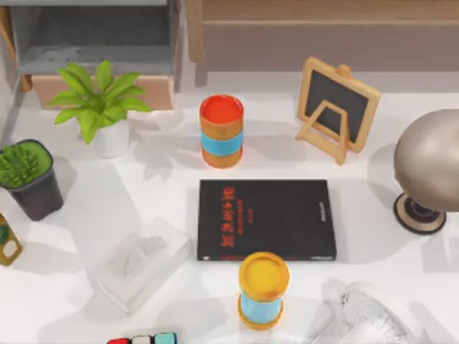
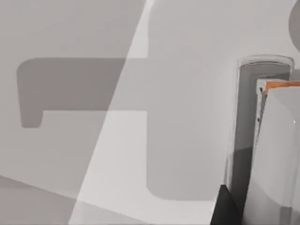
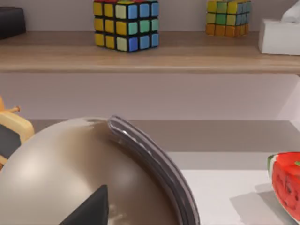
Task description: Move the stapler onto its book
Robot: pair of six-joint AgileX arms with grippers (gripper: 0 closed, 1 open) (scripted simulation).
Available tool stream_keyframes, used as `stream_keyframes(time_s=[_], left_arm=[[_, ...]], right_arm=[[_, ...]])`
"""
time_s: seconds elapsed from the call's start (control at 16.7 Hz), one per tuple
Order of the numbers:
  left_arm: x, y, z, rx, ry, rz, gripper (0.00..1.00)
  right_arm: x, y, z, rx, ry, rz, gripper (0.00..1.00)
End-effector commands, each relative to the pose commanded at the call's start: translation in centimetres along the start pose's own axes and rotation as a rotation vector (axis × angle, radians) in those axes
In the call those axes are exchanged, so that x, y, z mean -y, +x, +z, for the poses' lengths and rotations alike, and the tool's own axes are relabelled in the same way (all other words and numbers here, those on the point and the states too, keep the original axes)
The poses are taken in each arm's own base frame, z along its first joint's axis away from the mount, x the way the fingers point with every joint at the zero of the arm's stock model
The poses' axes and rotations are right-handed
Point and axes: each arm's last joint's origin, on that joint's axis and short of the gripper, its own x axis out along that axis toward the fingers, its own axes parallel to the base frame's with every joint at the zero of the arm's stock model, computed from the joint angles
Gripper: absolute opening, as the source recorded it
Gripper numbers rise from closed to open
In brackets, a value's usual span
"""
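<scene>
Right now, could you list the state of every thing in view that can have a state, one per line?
book: closed, lying flat, nothing on its cover
chalkboard easel: standing, propped on its legs
red-topped canister: upright, beyond the book
yellow-topped canister: upright, at the book's near edge
tissue box: lying flat
leafy plant: upright in its pot
globe: upright on its base

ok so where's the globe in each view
top view: the globe stands at the table's right edge, right of the black book.
left wrist view: pale, shadowed surfaces and a white object with an orange edge.
right wrist view: the globe looms close in the foreground, below the shelf of puzzle cubes.
shared landmark: the wood-framed chalkboard easel beside the globe, its frame at the picture's edge in the right wrist view.
</scene>
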Motion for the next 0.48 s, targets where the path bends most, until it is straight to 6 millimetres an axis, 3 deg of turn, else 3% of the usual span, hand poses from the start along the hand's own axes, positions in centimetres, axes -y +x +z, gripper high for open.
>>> stream_keyframes(time_s=[0.24,0.48], left_arm=[[-0.2,-0.6,0.0,0.011,-0.002,0.002,0.00],[-0.4,-5.5,-0.5,0.071,-0.009,0.026,0.00]], right_arm=[[0.0,0.0,0.0,0.000,0.000,0.000,1.00],[0.0,0.0,0.0,0.000,0.000,0.000,1.00]])
